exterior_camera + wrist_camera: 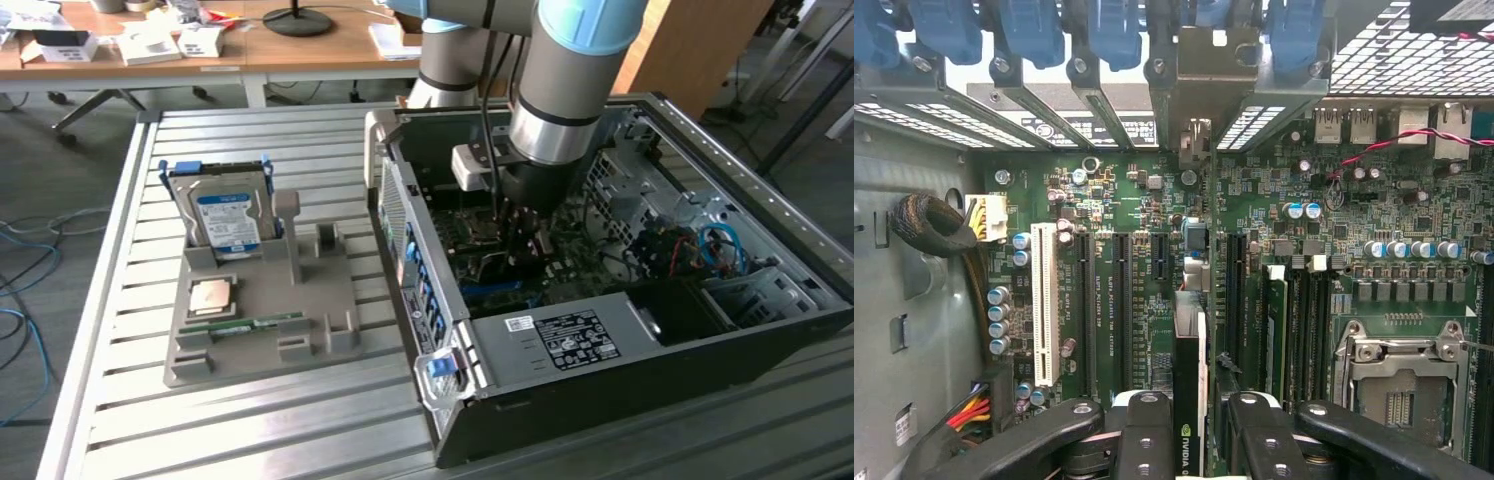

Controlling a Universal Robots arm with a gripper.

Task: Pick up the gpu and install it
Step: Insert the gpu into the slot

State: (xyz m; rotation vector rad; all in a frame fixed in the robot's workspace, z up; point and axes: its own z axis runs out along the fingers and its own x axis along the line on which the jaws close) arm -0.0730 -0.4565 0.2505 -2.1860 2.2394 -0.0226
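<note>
Gpu point(1192, 380) stands edge-on, pinched between the end effector point(1192, 430) fingers above the motherboard point(1134, 200)

The arm points straight down, its gripper point(1192, 425) clamped on the gpu point(1191, 340).

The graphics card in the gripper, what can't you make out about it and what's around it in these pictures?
- Graphics card: seen edge-on in the wrist view, faces hidden; whether it has entered a slot can't be told.
- Gripper in the exterior view: the arm and the computer case wall cover the card.
- Hard drive label: print too small to read.
- Desk items at the exterior view's top edge: cut off.
</note>
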